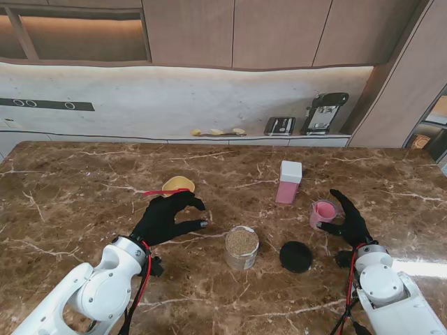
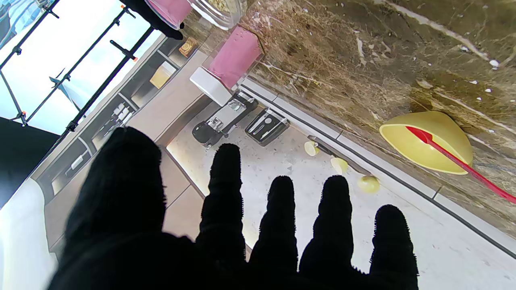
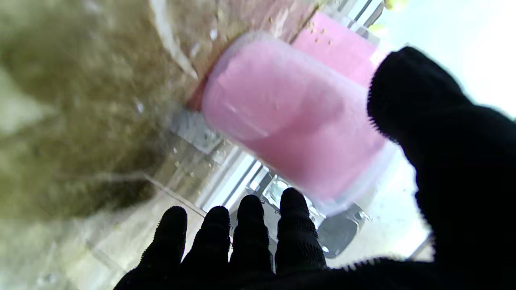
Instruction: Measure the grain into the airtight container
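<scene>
A glass jar holding tan grain stands uncovered mid-table, its black lid lying flat to its right. A small pink cup stands beside my right hand. In the right wrist view the cup sits between thumb and fingers; that hand is open. A pink container with a white lid stands farther from me. My left hand hovers open just short of a yellow bowl with a red-handled tool resting in it.
A backsplash ledge at the far edge of the marble counter holds two dark appliances and a few small yellow pieces. The left wrist view also shows the pink container and the jar's rim.
</scene>
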`<control>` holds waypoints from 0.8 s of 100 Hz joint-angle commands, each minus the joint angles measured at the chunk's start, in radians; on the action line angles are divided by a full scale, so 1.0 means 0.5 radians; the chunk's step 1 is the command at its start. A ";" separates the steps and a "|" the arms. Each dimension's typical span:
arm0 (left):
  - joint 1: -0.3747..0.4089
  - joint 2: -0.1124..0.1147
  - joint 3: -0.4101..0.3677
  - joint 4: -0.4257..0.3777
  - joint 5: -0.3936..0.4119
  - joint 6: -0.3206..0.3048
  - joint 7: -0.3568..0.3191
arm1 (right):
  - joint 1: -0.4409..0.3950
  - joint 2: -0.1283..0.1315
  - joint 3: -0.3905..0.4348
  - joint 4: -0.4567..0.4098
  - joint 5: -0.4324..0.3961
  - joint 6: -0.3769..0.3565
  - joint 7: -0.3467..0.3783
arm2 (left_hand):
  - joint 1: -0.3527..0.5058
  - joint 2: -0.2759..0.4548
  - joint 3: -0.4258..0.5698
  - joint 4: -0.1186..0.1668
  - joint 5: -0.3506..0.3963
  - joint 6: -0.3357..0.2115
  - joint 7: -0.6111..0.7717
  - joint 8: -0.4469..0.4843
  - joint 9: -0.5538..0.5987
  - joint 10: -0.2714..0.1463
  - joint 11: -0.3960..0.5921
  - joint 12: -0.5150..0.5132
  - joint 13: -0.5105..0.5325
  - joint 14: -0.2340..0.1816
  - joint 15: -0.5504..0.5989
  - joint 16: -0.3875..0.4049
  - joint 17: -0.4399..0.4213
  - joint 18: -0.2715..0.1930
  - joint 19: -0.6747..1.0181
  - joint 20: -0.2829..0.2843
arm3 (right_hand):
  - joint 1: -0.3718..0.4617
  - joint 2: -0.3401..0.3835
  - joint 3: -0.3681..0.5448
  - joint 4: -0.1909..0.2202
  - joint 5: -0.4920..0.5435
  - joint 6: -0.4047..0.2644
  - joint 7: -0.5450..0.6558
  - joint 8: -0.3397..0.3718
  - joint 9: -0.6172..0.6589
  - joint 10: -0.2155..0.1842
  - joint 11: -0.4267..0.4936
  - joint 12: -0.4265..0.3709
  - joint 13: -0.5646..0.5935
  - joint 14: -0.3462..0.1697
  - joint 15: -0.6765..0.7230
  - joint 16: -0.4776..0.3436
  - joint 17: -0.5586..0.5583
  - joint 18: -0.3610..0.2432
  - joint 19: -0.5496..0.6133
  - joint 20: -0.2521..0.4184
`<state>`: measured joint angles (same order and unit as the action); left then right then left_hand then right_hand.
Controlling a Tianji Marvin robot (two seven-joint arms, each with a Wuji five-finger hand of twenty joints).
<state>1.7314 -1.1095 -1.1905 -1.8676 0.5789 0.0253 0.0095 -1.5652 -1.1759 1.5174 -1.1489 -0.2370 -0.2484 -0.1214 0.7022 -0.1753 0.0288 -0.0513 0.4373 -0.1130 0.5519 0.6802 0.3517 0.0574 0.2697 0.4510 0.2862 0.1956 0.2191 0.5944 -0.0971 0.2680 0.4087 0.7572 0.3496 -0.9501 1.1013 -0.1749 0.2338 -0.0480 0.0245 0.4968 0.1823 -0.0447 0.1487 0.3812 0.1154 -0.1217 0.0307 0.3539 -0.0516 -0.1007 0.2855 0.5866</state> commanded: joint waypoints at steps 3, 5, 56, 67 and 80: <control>0.022 0.002 -0.001 -0.004 0.010 -0.014 0.011 | -0.048 0.020 0.055 -0.099 -0.037 -0.029 0.002 | -0.030 0.044 -0.067 0.067 -0.081 0.001 -0.031 -0.013 -0.065 -0.018 -0.032 -0.018 -0.058 -0.086 -0.050 -0.004 -0.009 0.016 0.036 -0.004 | -0.087 -0.045 0.044 -0.074 -0.047 -0.078 -0.053 -0.008 -0.067 -0.021 -0.059 -0.036 -0.062 -0.016 -0.046 -0.060 -0.024 -0.009 -0.036 0.020; 0.023 0.002 -0.002 -0.004 0.011 -0.015 0.011 | -0.060 0.023 0.068 -0.125 -0.051 -0.037 0.001 | -0.029 0.043 -0.066 0.067 -0.084 0.002 -0.032 -0.014 -0.067 -0.019 -0.033 -0.019 -0.057 -0.086 -0.050 -0.004 -0.006 0.014 0.038 -0.003 | -0.084 -0.035 0.033 -0.071 -0.043 -0.078 -0.058 0.000 -0.066 -0.020 -0.064 -0.036 -0.058 -0.017 -0.051 -0.085 -0.013 -0.008 -0.062 -0.006; 0.006 -0.013 0.027 0.066 0.002 -0.121 0.103 | -0.170 0.133 0.240 -0.792 -0.630 -0.002 0.168 | 0.010 -0.017 -0.039 0.058 -0.023 0.167 -0.517 -0.699 0.017 -0.040 -0.024 -0.143 0.081 -0.138 -0.084 -0.171 0.172 -0.367 0.545 -0.512 | -0.023 0.261 -0.178 -0.004 0.144 0.089 0.081 0.076 0.156 0.034 0.001 -0.028 0.093 0.068 0.135 0.039 0.008 0.102 0.198 0.223; 0.005 -0.015 0.029 0.070 0.001 -0.123 0.116 | -0.071 0.151 0.169 -0.807 -0.753 0.087 0.195 | 0.007 -0.031 -0.033 0.056 -0.022 0.207 -0.635 -0.859 0.077 -0.040 -0.071 -0.277 0.097 -0.208 -0.138 -0.325 0.171 -0.504 0.709 -0.710 | -0.001 0.267 -0.174 0.002 0.164 0.123 0.116 0.082 0.206 0.051 0.019 -0.033 0.187 0.129 0.196 0.031 0.125 0.154 0.241 0.220; 0.004 -0.013 0.030 0.063 0.008 -0.111 0.109 | 0.067 0.168 0.055 -0.785 -0.855 0.222 0.244 | 0.011 -0.063 -0.031 0.057 -0.095 0.240 -0.761 -0.971 0.064 -0.049 -0.097 -0.372 0.070 -0.261 -0.159 -0.401 0.154 -0.558 0.708 -0.736 | 0.016 0.286 -0.185 0.006 0.165 0.210 0.178 0.067 0.325 0.084 0.080 -0.049 0.423 0.225 0.326 -0.004 0.344 0.244 0.349 0.180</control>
<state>1.7295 -1.1148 -1.1788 -1.8369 0.5787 -0.0345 0.0659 -1.5684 -1.0917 1.5551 -1.5382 -0.6527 -0.1424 -0.0279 0.7019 -0.1893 0.0288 -0.0513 0.4277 -0.0031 0.2071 0.2188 0.3683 0.0574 0.2498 0.2861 0.3163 0.1185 0.1797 0.4153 -0.0110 0.0457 0.7293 0.4043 0.3492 -0.8098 1.0194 -0.1749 0.3189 0.0328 0.1016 0.5325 0.3206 -0.0082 0.1773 0.3787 0.2747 -0.0333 0.1722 0.3647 0.0764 0.0036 0.4257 0.6733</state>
